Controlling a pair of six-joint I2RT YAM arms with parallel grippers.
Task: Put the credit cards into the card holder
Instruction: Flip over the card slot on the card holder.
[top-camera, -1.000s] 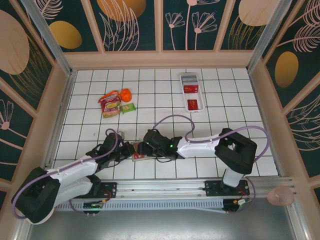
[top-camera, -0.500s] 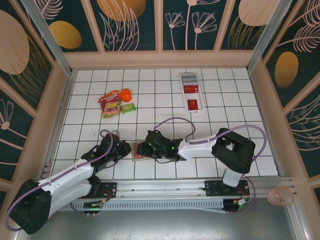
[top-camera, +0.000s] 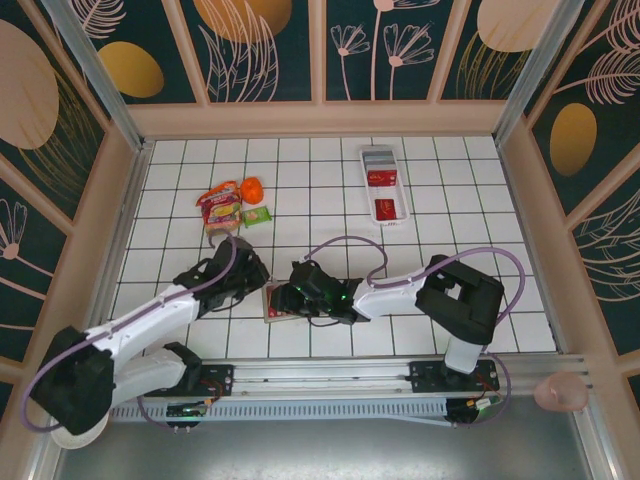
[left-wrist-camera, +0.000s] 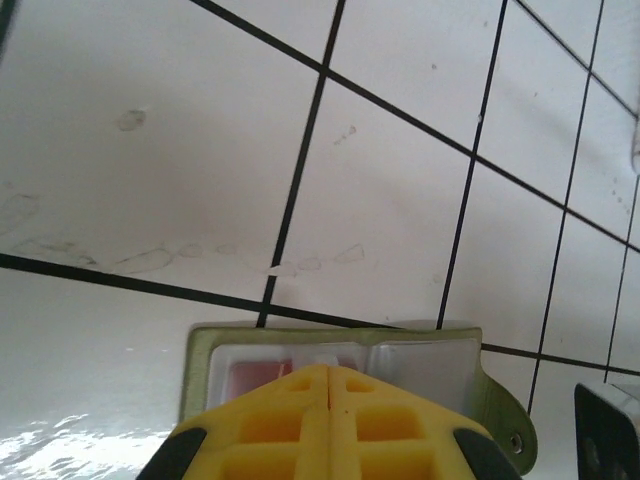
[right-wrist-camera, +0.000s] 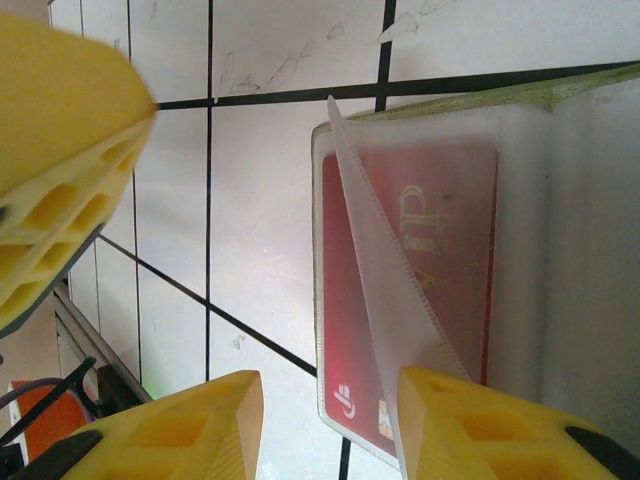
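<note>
The olive-green card holder (top-camera: 277, 303) lies open on the tiles between both grippers. A red credit card (right-wrist-camera: 420, 230) sits inside one of its clear sleeves, and another clear sleeve flap (right-wrist-camera: 385, 290) stands lifted over it. My right gripper (right-wrist-camera: 325, 405) is open, its fingers straddling the near corner of that sleeve, and one fingertip (right-wrist-camera: 470, 420) is against the lifted flap. My left gripper (left-wrist-camera: 328, 372) is shut with nothing in it, its tips over the holder's (left-wrist-camera: 200, 350) middle fold. More red credit cards (top-camera: 387, 210) lie in a white tray.
The long white tray (top-camera: 384, 183) stands at the back right. Snack packets (top-camera: 222, 207), an orange item (top-camera: 252, 189) and a green packet (top-camera: 257, 215) lie at the back left. The left gripper's finger (right-wrist-camera: 60, 150) is close by in the right wrist view.
The left arm has swung up and toward the back of the table, bringing its shut gripper to the holder's far edge. The right gripper's fingers have drawn closer together at the holder.
</note>
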